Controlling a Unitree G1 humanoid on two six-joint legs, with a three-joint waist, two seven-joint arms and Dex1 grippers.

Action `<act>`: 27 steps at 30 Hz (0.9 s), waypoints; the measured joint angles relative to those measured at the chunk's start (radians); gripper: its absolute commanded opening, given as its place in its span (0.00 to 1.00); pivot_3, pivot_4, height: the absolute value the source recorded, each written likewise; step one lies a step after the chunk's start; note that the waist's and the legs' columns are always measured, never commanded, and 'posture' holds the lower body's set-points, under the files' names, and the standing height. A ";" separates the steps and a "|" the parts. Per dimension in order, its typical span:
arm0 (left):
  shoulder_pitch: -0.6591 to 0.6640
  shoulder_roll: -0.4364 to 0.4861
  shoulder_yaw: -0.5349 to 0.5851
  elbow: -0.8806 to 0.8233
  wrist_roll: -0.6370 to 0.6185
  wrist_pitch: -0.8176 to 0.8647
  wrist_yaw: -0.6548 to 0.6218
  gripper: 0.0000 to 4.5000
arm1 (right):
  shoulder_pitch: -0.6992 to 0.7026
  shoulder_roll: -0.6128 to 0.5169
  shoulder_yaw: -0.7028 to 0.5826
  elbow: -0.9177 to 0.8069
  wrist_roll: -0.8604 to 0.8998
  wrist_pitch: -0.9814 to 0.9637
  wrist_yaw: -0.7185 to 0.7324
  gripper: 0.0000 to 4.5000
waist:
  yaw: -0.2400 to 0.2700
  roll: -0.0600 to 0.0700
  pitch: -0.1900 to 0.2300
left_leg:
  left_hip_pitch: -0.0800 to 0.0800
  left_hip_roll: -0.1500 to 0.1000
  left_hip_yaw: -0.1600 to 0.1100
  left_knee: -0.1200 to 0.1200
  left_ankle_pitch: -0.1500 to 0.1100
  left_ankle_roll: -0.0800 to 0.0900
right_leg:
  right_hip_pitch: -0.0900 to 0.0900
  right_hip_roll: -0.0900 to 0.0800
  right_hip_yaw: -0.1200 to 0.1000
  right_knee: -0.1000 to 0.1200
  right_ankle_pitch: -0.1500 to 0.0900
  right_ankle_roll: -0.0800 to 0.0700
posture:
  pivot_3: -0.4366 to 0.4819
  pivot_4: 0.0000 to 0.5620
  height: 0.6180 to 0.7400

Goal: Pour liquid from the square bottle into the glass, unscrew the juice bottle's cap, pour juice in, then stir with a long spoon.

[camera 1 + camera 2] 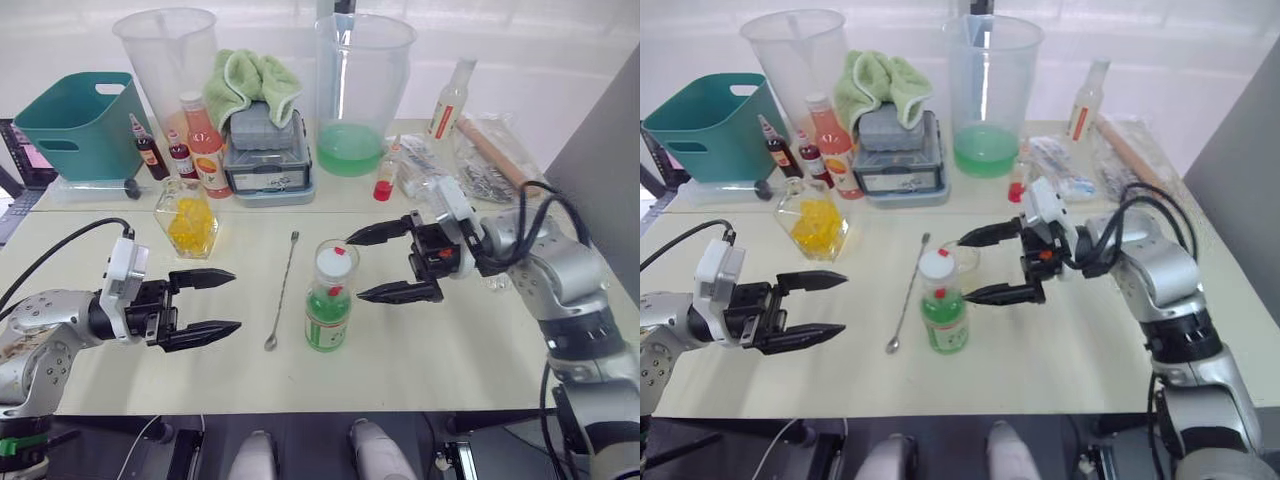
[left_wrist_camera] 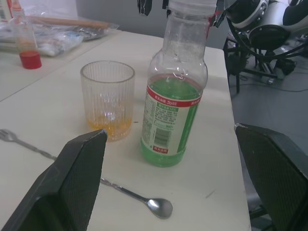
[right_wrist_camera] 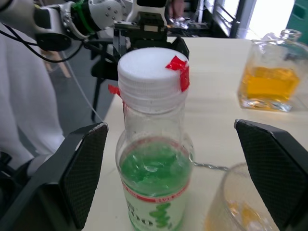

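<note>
Both grippers open, holding nothing. Left gripper (image 1: pixel 205 305) hovers low over the table (image 1: pixel 430 340), fingers spread wide, aimed at the juice bottle (image 1: pixel 328 310). Right gripper (image 1: pixel 380 265) gapes just beside the white cap (image 3: pixel 153 77), not touching. Cap on, red tape on it. Glass (image 2: pixel 108 98) stands just behind the bottle, a little yellow liquid inside. Long spoon (image 1: pixel 282 292) lies left of the bottle. Square bottle (image 1: pixel 187 218) farther left.

Ribbed clear glass (image 2: pixel 107 98), glossy plastic juice bottle (image 2: pixel 173 103) with paper label, thin shiny metal long spoon (image 1: pixel 282 290).
</note>
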 measured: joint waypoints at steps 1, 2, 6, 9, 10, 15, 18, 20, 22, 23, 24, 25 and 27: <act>0.012 0.003 0.009 -0.007 -0.003 0.006 0.003 1.00 | -0.011 0.011 0.010 0.020 -0.008 -0.003 0.020 0.99 | 0.002 0.000 0.000 | 0.000 0.000 0.000 0.000 0.000 0.000 | 0.000 0.000 0.000 0.000 0.000 0.000 | 0.48 0.27 0.90; 0.023 0.004 0.019 -0.011 -0.008 0.008 0.006 1.00 | -0.024 0.023 0.022 0.038 -0.016 -0.013 0.039 0.99 | 0.004 0.000 0.000 | 0.000 0.000 0.000 0.000 0.000 0.000 | 0.000 -0.001 0.000 0.000 0.000 0.000 | 0.48 0.27 0.90; 0.045 0.008 0.043 -0.039 -0.017 0.018 0.022 1.00 | -0.058 0.070 0.034 0.087 -0.036 -0.042 0.088 0.99 | 0.004 0.000 0.000 | 0.000 0.000 0.000 0.000 0.000 0.000 | 0.000 -0.001 0.000 0.000 0.000 0.000 | 0.48 0.27 0.90; 0.060 0.009 0.049 -0.055 -0.020 0.028 0.029 1.00 | -0.073 0.096 0.036 0.112 -0.042 -0.051 0.111 0.94 | 0.001 0.000 0.000 | 0.000 0.000 0.000 0.000 0.000 0.000 | 0.000 0.000 -0.001 0.000 0.000 0.000 | 0.48 0.27 0.90; 0.061 0.009 0.049 -0.055 -0.020 0.028 0.031 1.00 | -0.075 0.102 0.039 0.123 -0.047 -0.054 0.114 0.88 | 0.001 0.000 0.000 | 0.000 0.000 0.000 0.000 0.000 0.000 | 0.000 0.000 -0.001 0.000 0.000 0.000 | 0.48 0.27 0.90; 0.060 0.009 0.049 -0.055 -0.013 0.019 0.042 1.00 | -0.077 0.143 0.085 0.186 -0.097 -0.101 0.127 0.51 | 0.001 0.000 0.000 | 0.000 0.000 0.000 0.000 0.000 0.000 | 0.000 0.000 -0.001 0.001 0.000 0.000 | 0.48 0.27 0.90; 0.060 0.008 0.044 -0.049 -0.009 0.003 0.035 1.00 | -0.080 0.140 0.090 0.198 -0.097 -0.125 0.133 0.31 | 0.001 0.000 0.000 | 0.001 0.000 0.000 0.000 0.000 0.000 | 0.000 0.000 -0.001 0.000 0.000 0.000 | 0.48 0.27 0.90; 0.058 0.007 0.035 -0.041 -0.006 -0.007 0.025 1.00 | -0.078 0.136 0.092 0.200 -0.094 -0.128 0.134 0.28 | 0.001 0.000 0.000 | 0.001 0.000 0.000 0.000 0.000 0.000 | 0.000 0.000 -0.001 0.001 0.000 0.000 | 0.48 0.27 0.90; 0.054 0.004 0.029 -0.028 0.000 -0.021 0.013 1.00 | -0.065 0.131 0.087 0.181 -0.087 -0.124 0.133 0.28 | 0.001 0.000 0.000 | 0.002 0.000 0.000 0.000 0.000 0.000 | 0.001 0.000 -0.001 0.001 0.000 0.000 | 0.48 0.27 0.90; 0.049 0.004 0.022 -0.017 0.004 -0.027 0.004 1.00 | -0.051 0.122 0.078 0.154 -0.082 -0.111 0.131 0.28 | 0.001 0.000 0.000 | 0.002 0.000 0.000 0.000 0.000 0.000 | 0.000 0.000 -0.001 0.001 0.000 0.000 | 0.48 0.27 0.90; 0.043 0.004 0.014 -0.004 0.007 -0.036 -0.003 1.00 | -0.036 0.113 0.067 0.129 -0.078 -0.094 0.125 0.28 | 0.001 0.000 0.000 | 0.001 0.000 0.000 0.000 0.000 0.000 | 0.000 0.000 -0.001 0.001 0.000 0.000 | 0.48 0.27 0.90; 0.039 0.002 0.007 0.010 0.012 -0.044 -0.012 1.00 | -0.017 0.100 0.059 0.093 -0.069 -0.068 0.115 0.28 | 0.001 0.000 0.000 | 0.001 0.000 0.000 0.000 0.000 0.000 | 0.000 0.000 -0.001 0.001 0.000 0.000 | 0.48 0.27 0.90; 0.026 -0.003 -0.012 0.039 0.023 -0.059 -0.031 1.00 | 0.033 0.087 0.025 0.004 -0.035 0.007 0.058 0.28 | 0.005 0.000 0.000 | 0.000 0.000 -0.001 0.000 0.000 0.000 | 0.000 0.000 -0.001 0.001 0.000 -0.001 | 0.48 0.27 0.90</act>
